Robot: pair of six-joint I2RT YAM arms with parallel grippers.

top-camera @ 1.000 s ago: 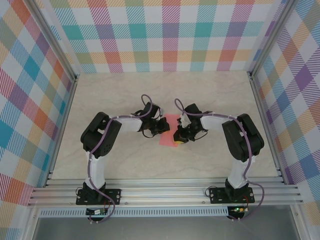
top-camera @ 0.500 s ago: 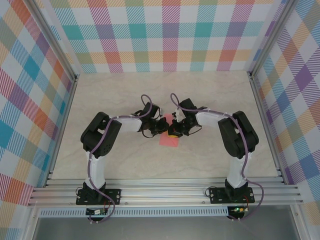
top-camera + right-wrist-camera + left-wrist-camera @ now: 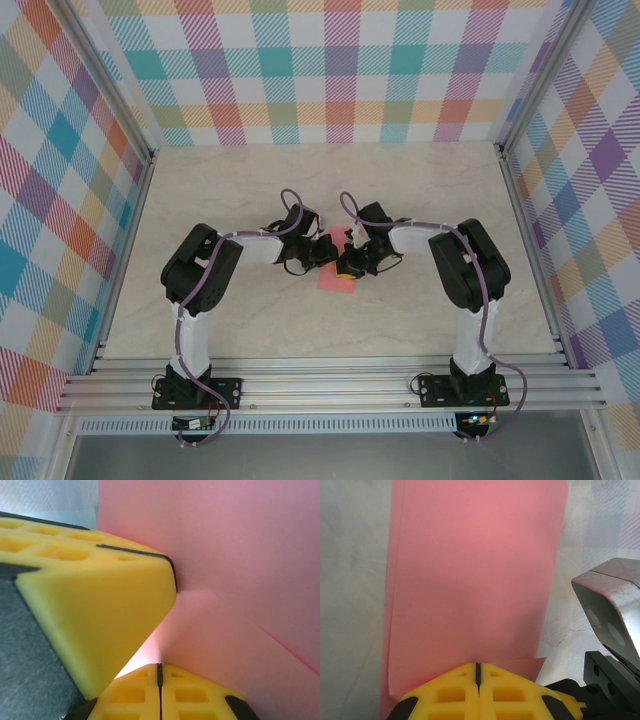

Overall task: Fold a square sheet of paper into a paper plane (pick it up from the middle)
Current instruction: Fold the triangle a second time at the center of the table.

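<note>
One left end effector [image 3: 478, 680] and one right end effector [image 3: 160, 680], both clenched, touch one square sheet of paper [image 3: 470, 570].

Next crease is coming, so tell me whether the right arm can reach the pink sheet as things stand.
Probably yes: the right gripper sits shut against the sheet, beside the left gripper, with nothing between them.
</note>
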